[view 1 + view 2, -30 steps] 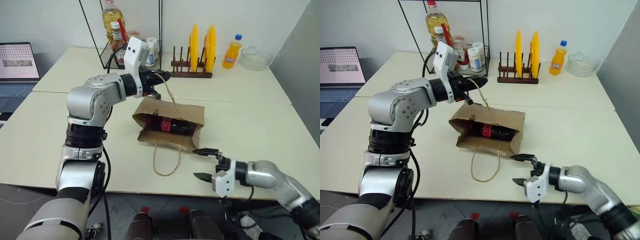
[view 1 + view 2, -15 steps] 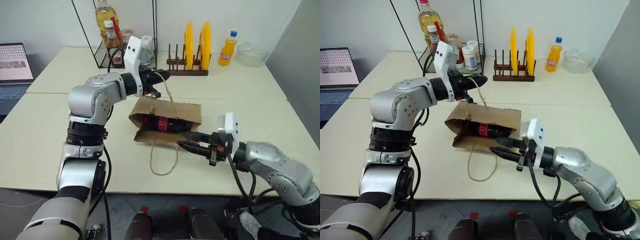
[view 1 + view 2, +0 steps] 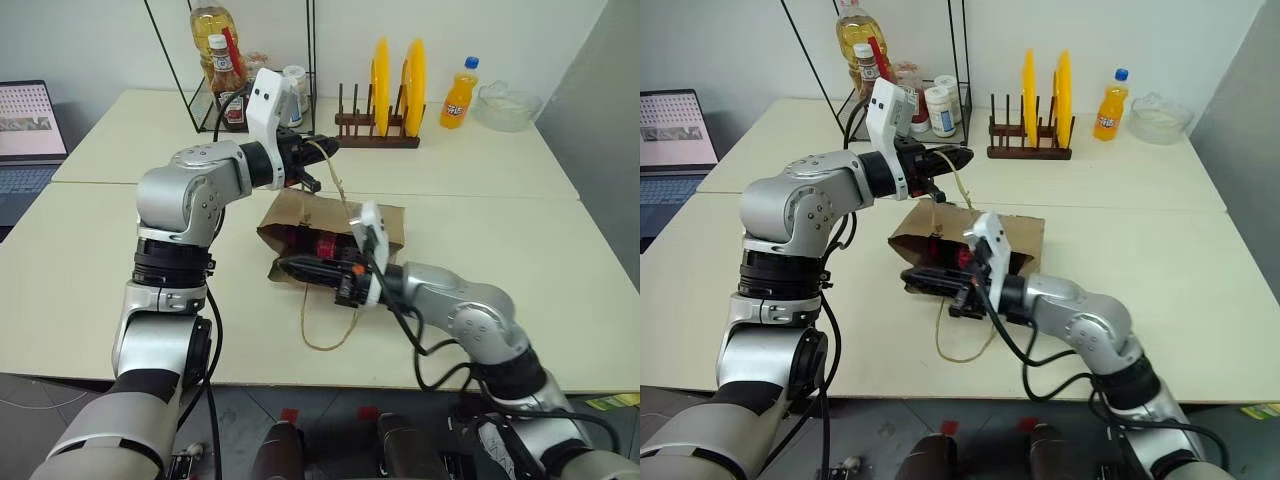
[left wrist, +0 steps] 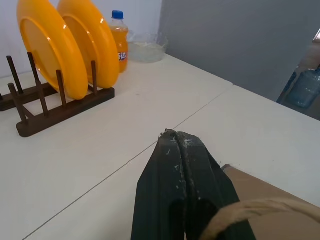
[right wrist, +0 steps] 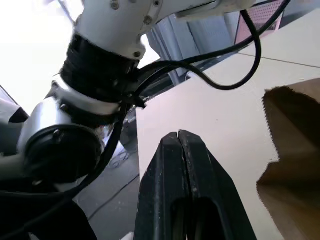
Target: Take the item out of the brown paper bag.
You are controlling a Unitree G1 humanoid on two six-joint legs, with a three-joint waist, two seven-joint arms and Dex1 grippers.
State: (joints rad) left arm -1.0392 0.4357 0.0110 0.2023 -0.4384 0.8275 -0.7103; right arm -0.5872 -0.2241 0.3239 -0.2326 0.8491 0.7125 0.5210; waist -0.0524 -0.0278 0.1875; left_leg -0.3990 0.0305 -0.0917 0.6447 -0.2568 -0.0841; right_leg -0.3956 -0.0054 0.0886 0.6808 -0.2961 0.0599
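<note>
The cola bottle, we note, lies on its side inside the creased kraft bag, whose thin string handle the left gripper pinches, while the right gripper, fingers pressed together on nothing, lies at the bag's open mouth.

both arms are built from rounded silver-grey metal shells, with black ribbed rings stacked at the joints and black cables looped loosely along the outside. a white boxy block is mounted at each wrist, and the left gripper and right gripper are each made of two long, tapered matte black fingers. pale scuffs and specks can be seen near the left fingertips in the left wrist view.
</note>
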